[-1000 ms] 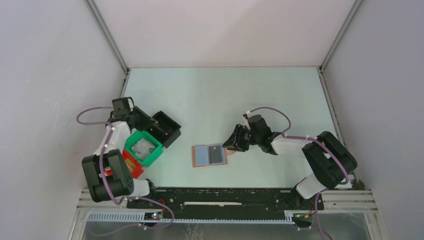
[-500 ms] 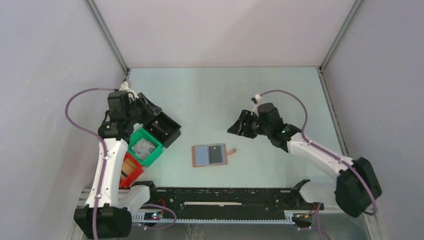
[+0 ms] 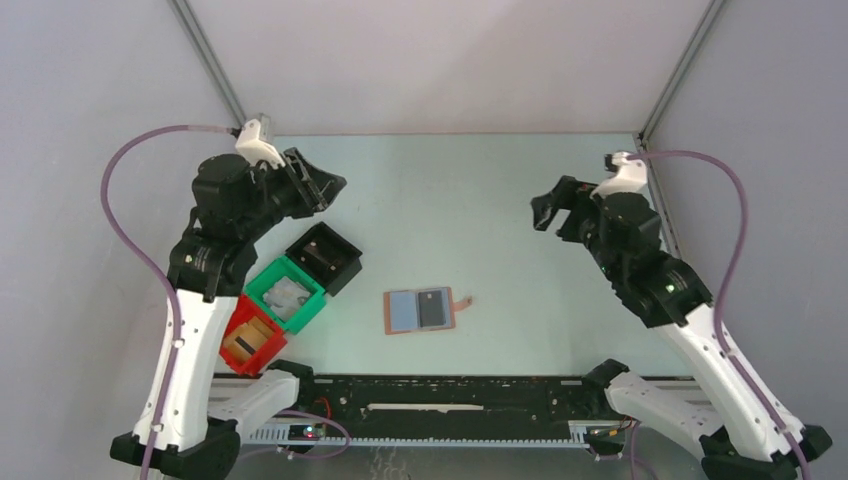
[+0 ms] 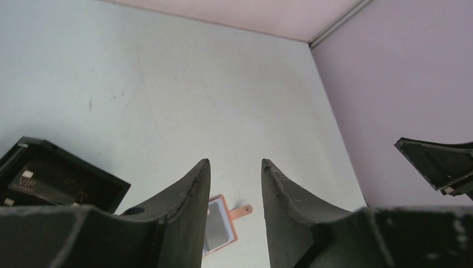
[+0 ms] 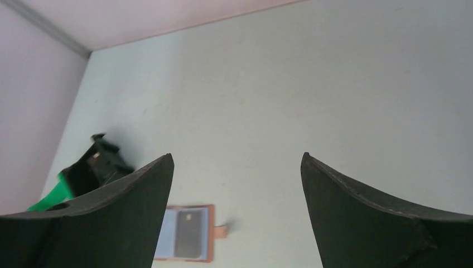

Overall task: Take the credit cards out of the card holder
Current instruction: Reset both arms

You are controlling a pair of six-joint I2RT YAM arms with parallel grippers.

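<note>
The card holder (image 3: pixel 392 322) lies open and flat on the table, tan rim around it, its closing tab (image 3: pixel 462 301) pointing right. A black credit card (image 3: pixel 432 308) sits on its right half; the left half is pale blue-grey (image 3: pixel 404 312), and I cannot tell card from panel there. My left gripper (image 3: pixel 325 185) hangs high over the back left, open and empty. My right gripper (image 3: pixel 550 205) hangs high at the back right, jaws wide and empty. Both wrist views look down on the card holder (image 4: pixel 233 230) (image 5: pixel 211 237) from far off, between the fingers (image 4: pixel 192 187) (image 5: pixel 150 178).
Three square bins stand left of the holder: a black bin (image 3: pixel 345 262) with a dark card marked VIP (image 4: pixel 33 181), a green bin (image 3: pixel 262 283) with something pale inside, and a red bin (image 3: pixel 228 325) with something tan-brown inside. Grey walls close in on both sides.
Both arms have risen and pulled back from the table. The right gripper left the holder's tab and opened wide. The left gripper lifted away from the bins and opened a little. The holder has not moved.
</note>
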